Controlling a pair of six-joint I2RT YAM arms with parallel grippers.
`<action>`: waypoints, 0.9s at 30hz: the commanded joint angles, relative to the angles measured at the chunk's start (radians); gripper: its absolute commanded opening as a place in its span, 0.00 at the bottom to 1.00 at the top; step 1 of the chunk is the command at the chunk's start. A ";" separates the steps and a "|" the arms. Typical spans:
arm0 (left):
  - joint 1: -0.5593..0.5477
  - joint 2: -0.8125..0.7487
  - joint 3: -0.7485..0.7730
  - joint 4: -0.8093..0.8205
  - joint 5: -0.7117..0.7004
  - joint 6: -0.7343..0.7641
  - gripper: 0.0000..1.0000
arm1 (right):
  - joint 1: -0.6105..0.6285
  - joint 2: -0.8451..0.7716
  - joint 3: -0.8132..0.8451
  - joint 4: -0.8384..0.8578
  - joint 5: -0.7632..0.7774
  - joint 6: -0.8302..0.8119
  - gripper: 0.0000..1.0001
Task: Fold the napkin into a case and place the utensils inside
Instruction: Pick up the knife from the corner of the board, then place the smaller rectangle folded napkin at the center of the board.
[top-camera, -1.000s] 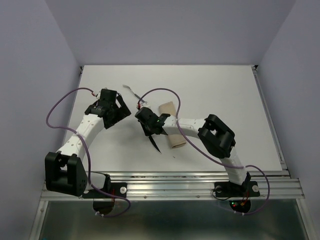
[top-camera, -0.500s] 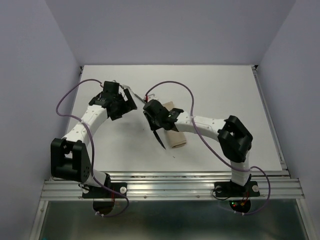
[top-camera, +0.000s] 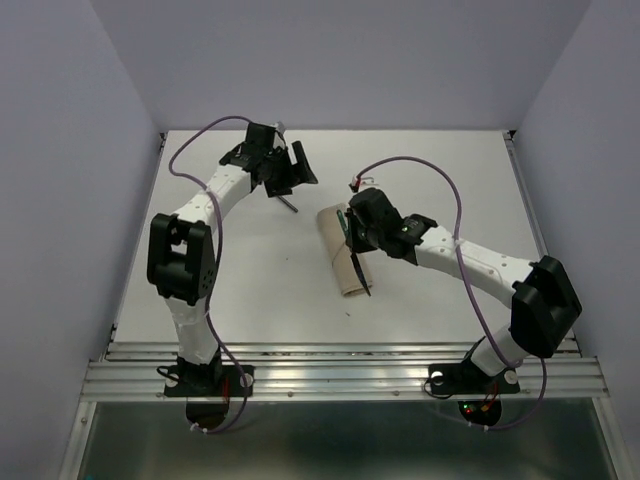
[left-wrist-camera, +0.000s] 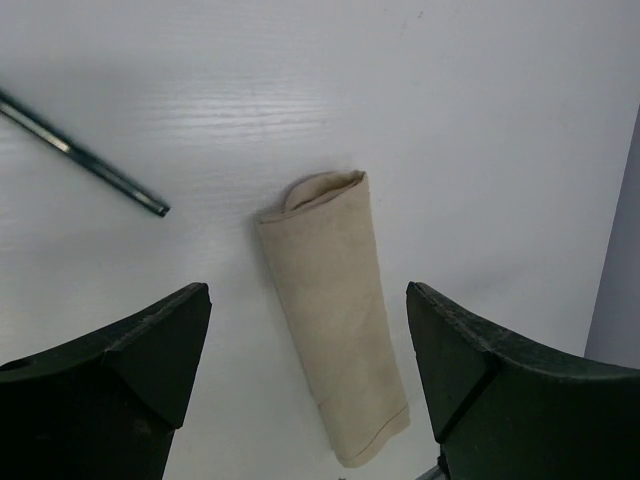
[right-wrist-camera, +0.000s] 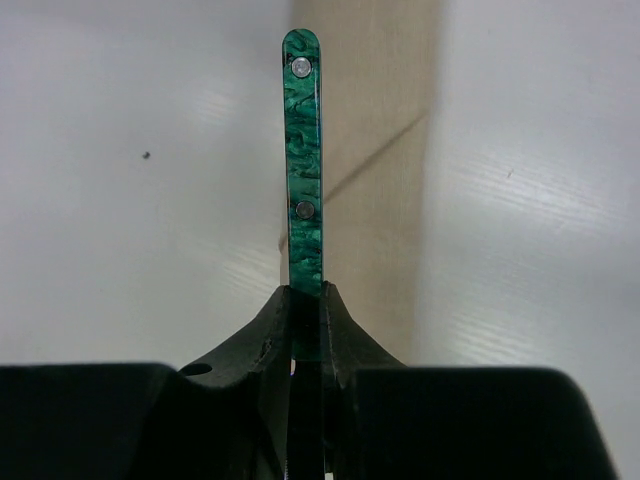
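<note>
A green-handled utensil (right-wrist-camera: 302, 130) is gripped by the right gripper (right-wrist-camera: 306, 300) over the case (left-wrist-camera: 335, 320). The left gripper (top-camera: 292, 168) is held wide open near a second utensil (left-wrist-camera: 85, 155).

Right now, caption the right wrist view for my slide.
Right gripper pinches a green-handled utensil over the folded napkin.

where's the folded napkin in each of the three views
top external: the folded napkin lies mid-table, slanting.
left wrist: lower centre, rounded end uppermost.
right wrist: a beige band, upper centre-right, behind the green-handled utensil.
shared landmark: the white table under it.
</note>
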 joint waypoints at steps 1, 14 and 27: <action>-0.033 0.110 0.171 0.008 0.087 0.065 0.89 | 0.004 -0.048 -0.061 -0.041 -0.057 0.025 0.01; -0.061 0.489 0.558 -0.077 0.211 0.152 0.88 | -0.006 0.022 -0.124 -0.074 -0.045 0.036 0.01; -0.072 0.540 0.530 -0.048 0.274 0.145 0.86 | -0.035 0.100 -0.100 -0.082 -0.053 0.036 0.01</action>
